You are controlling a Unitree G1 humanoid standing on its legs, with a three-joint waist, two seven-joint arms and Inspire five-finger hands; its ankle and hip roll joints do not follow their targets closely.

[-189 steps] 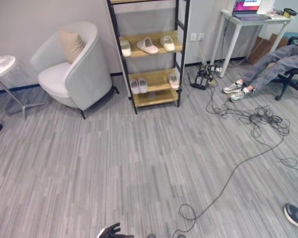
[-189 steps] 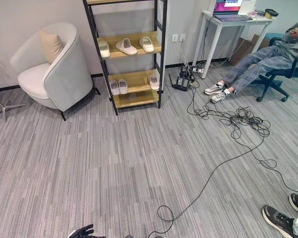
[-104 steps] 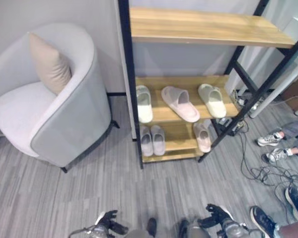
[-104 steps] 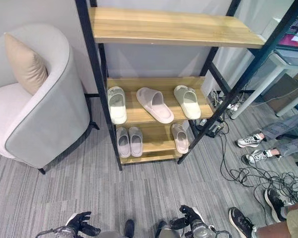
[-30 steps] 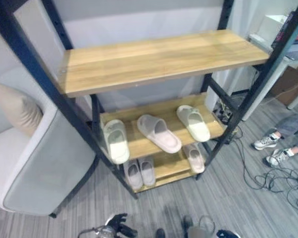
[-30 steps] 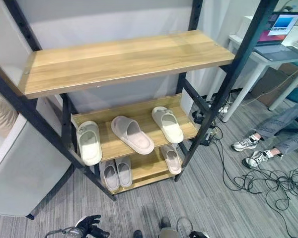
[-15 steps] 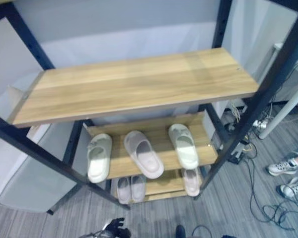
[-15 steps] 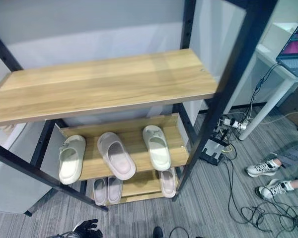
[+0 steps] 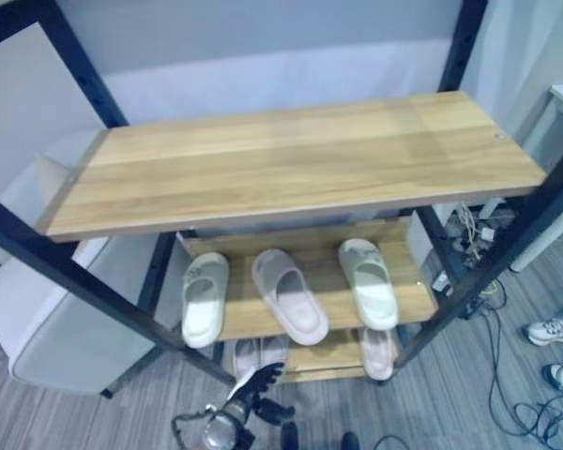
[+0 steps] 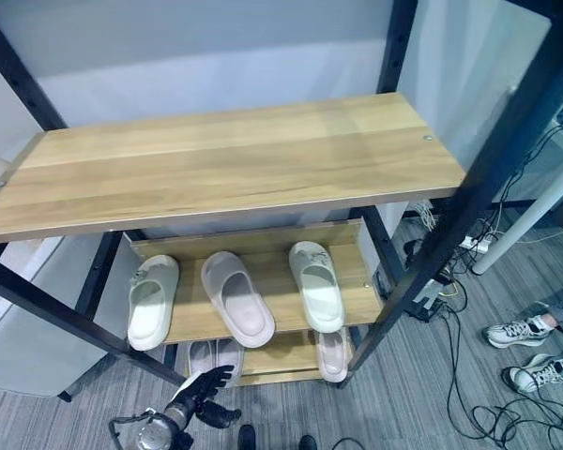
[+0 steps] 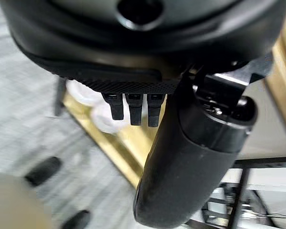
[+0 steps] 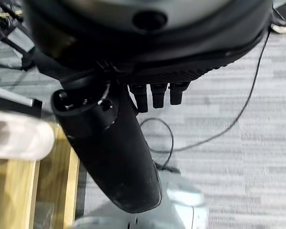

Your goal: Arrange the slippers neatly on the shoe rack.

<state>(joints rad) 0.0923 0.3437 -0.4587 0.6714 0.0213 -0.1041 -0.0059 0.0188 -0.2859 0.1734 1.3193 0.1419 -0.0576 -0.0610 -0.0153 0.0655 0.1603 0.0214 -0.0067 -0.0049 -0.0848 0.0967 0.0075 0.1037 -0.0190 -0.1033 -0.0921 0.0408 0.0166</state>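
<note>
step: approach; left hand point(image 9: 253, 389) fingers spread, empty, at 6 o'clock below the shoe rack point(image 9: 300, 169)
next: probably reach the angled slipper point(image 9: 290, 295)
right hand point(image 12: 133, 71): fingers relaxed, empty

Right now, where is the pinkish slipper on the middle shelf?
The pinkish slipper lies angled at the centre of the middle shelf, between two cream slippers.
</note>
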